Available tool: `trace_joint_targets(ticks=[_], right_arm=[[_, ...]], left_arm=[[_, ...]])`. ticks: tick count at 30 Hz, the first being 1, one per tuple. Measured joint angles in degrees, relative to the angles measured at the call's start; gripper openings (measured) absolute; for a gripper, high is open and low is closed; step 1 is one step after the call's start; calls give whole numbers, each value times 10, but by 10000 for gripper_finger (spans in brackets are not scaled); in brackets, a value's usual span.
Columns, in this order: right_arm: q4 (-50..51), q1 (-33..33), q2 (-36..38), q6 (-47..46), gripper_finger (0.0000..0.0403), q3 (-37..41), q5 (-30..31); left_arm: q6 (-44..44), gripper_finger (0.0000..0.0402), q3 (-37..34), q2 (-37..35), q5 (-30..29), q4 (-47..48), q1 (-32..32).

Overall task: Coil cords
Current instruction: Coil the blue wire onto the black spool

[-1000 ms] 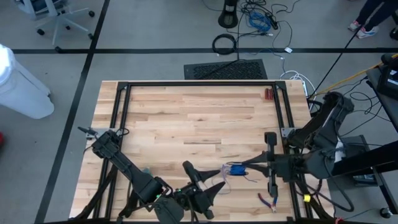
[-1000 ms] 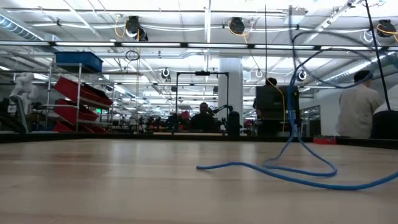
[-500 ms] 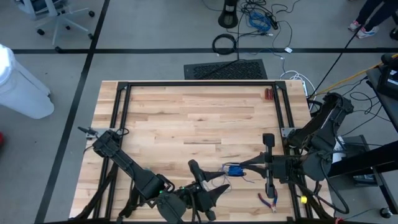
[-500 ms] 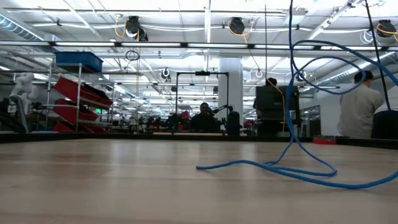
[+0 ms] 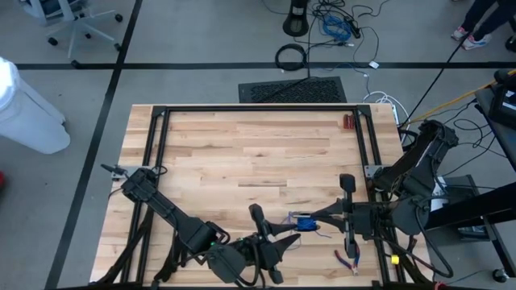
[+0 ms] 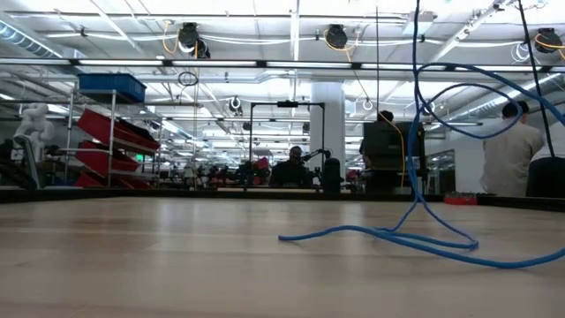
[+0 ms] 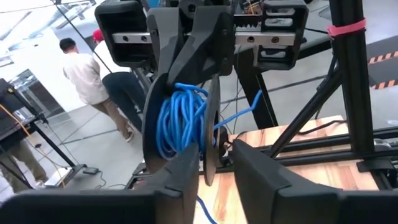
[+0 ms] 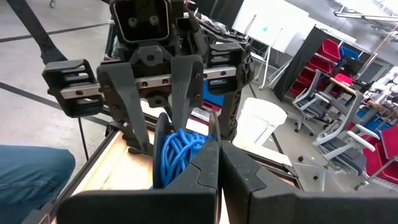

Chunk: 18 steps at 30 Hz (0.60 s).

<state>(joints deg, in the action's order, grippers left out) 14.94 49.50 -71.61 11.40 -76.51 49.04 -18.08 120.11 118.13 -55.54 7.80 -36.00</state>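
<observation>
One cord (image 5: pixel 305 221), thin and blue, mostly wound on a dark spool with flat side discs. It hangs in the air over the table (image 5: pixel 242 153), by its front edge and right of its middle.

- Left gripper (image 5: pixel 272 232): reaches over the table's front edge and points at the spool from the left. Arm held well up along that edge. In its wrist view the fingers (image 7: pixel 186 177) stand apart with a gap between them; I see nothing clamped there. A strand passes just beneath.
- Right gripper (image 5: pixel 321 216): comes in level from the table's right side and meets the left one nose to nose. Fingers (image 8: pixel 208 165) are clenched together, with the spool hard against them. Whether a strand is pinched between them, I cannot tell.
- Pliers (image 5: pixel 348 259): flat on the table near its front right corner, apart from the cord.
- Loose tail: drops from the spool and lies in slack curves on the table top, seen in the low view.
- Room beyond the table: people standing, well apart from it.

Handling, my judgement: light, limp and springy, so the tail will hang loose, but the spool will likely drop with its turns still wound on it if let go. Best to take hold across the whole spool. Guide the tail by a pinch near the spool, not by its far end. The jacket looks smooth and may slip through a loose grip.
</observation>
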Motion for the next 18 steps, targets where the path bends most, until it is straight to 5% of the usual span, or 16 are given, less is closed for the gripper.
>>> trace_joint_targets(ticks=[7,18], right_arm=[[2,-1,1,-2,0,0,-27],[50,0,1,-81,9,-1,-28]], left_arm=[[26,16,0,0,3,3,9],[26,4,0,1,0,16,4]])
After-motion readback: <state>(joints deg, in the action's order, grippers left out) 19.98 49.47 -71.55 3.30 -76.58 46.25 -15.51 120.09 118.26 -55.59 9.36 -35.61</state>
